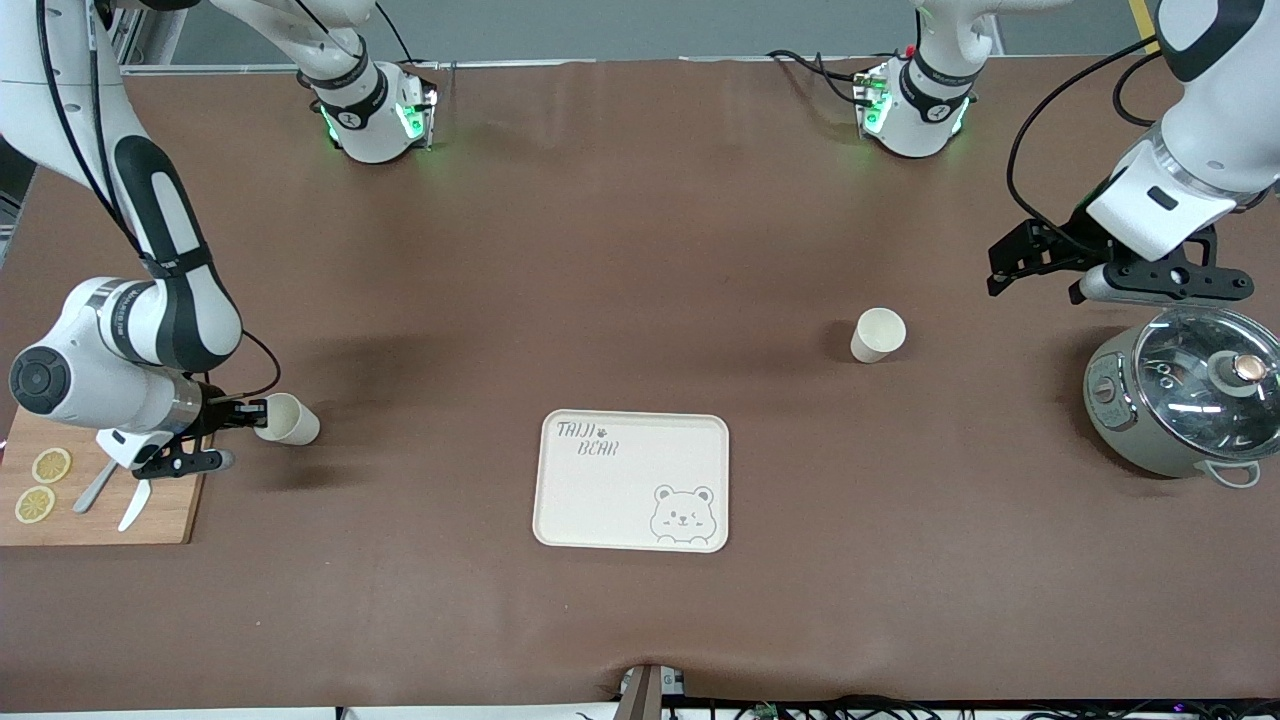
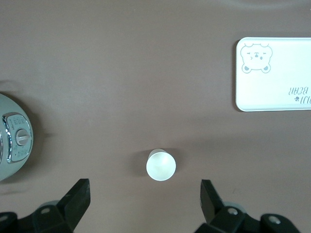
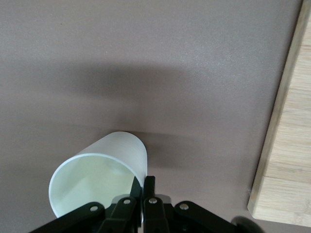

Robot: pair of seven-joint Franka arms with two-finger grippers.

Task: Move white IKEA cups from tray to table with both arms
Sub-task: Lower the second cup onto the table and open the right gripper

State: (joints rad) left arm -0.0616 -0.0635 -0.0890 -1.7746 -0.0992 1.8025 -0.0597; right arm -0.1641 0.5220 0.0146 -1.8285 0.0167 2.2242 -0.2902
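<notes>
One white cup (image 1: 878,334) stands upright on the brown table toward the left arm's end; it also shows in the left wrist view (image 2: 161,164). My left gripper (image 1: 1005,265) is open and empty in the air, over the table between that cup and the pot; its fingers (image 2: 77,201) are spread wide. My right gripper (image 1: 245,413) is shut on the rim of the other white cup (image 1: 290,419), one finger inside and one outside the wall (image 3: 109,170). That cup stands upright on the table beside the cutting board.
A cream bear-printed tray (image 1: 600,500) lies mid-table, nearer the front camera; it also shows in the left wrist view (image 2: 277,82). A pot with a glass lid (image 1: 1190,400) stands at the left arm's end. A wooden cutting board (image 1: 100,500) with lemon slices (image 1: 50,465) and utensils lies at the right arm's end.
</notes>
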